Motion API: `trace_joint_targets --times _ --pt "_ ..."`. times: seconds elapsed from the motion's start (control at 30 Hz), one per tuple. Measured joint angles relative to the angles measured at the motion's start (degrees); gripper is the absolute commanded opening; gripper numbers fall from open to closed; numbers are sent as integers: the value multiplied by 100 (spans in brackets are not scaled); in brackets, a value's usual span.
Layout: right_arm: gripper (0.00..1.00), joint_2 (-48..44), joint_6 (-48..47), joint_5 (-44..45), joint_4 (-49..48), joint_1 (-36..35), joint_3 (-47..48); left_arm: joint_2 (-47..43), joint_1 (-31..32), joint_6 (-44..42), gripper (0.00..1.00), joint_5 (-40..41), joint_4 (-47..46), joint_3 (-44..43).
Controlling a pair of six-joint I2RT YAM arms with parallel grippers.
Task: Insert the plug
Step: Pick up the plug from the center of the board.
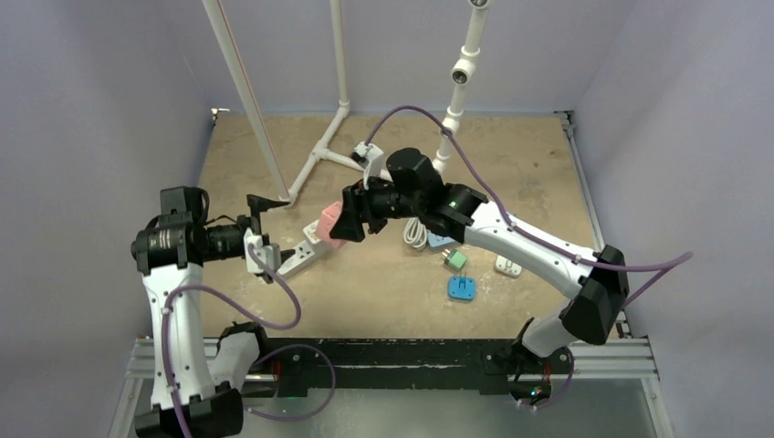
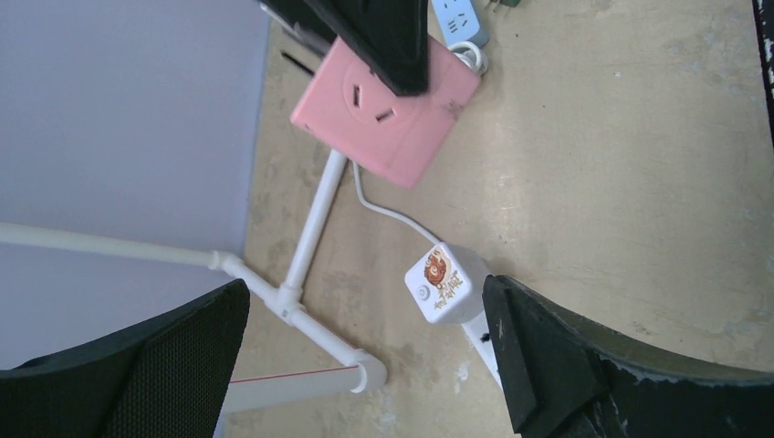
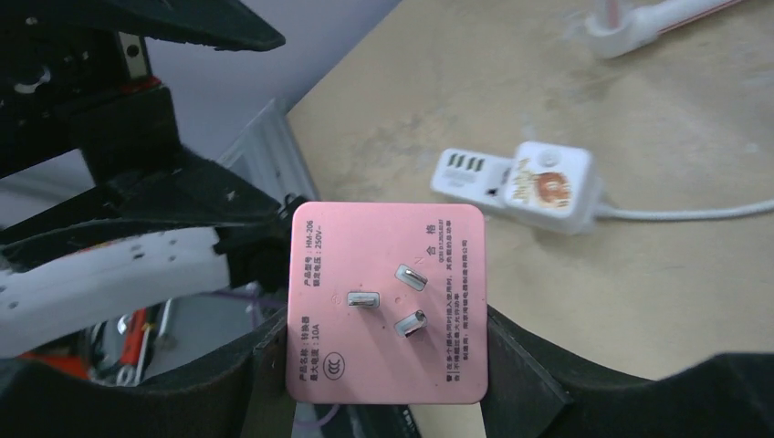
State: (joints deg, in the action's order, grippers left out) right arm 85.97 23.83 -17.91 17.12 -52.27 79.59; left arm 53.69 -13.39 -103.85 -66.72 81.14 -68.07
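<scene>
Pale lavender walls close in the left, far and right sides of a scuffed tan tabletop. White pipe frame stands far; metal rail near.

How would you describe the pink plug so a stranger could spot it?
Find the tan table, then the right gripper reaching leftward over its middle. The pink plug is clamped in that gripper, beside the long white power strip. It alone is pink: a flat square with three metal pins.
</scene>
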Motion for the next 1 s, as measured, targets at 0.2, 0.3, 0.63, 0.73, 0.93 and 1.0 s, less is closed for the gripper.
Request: trace_joint_targets --times 0.2,0.3,0.63,0.73,0.93,1.0 --pt "11 586 -166 -1556 157 -15 299 -581 24 -304 99 -107 46 133" --pt "11 756 -179 -2074 184 -15 308 -669 103 -334 96 -120 44 155" --pt "9 1123 -221 -2780 267 107 1073 -820 520 -219 99 -57 63 221" --pt "8 1325 -275 -2822 297 162 1370 -730 570 -160 99 -70 70 221" --pt "9 1648 -345 -2918 461 203 1683 -275 629 -4 92 -109 61 175" --pt "9 1718 -358 -2988 531 203 1735 -168 686 24 87 -103 52 175"
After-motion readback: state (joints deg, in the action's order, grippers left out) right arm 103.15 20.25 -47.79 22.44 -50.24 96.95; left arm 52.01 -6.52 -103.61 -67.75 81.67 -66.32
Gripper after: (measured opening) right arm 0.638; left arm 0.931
